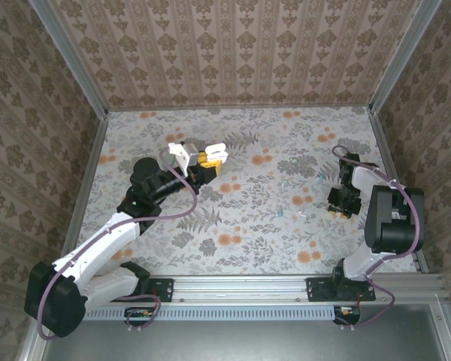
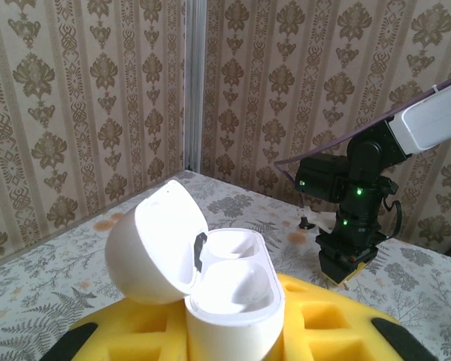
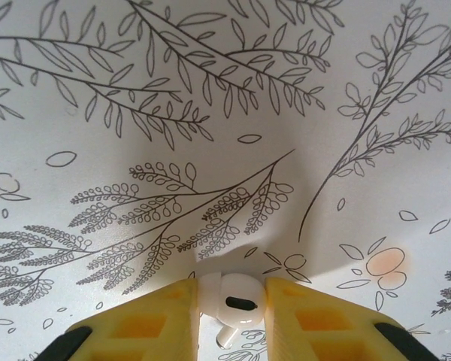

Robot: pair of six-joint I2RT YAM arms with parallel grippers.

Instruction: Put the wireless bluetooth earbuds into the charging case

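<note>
My left gripper (image 1: 210, 161) is raised over the left middle of the table, shut on the white charging case (image 2: 237, 297) between its yellow pads. The case stands upright with its lid (image 2: 152, 244) swung open to the left, and both wells are empty. My right gripper (image 1: 343, 206) points down at the table on the right. In the right wrist view a white earbud (image 3: 239, 298) sits between the yellow pads (image 3: 154, 322) of the right gripper (image 3: 231, 308). Both pads press its sides, and its stem points down toward the camera.
A few tiny pale pieces (image 1: 298, 199) lie on the floral table cover (image 1: 248, 226) just left of the right gripper. Patterned walls and metal rails (image 1: 86, 180) enclose the table. In the left wrist view, the right arm (image 2: 351, 218) stands beyond the case.
</note>
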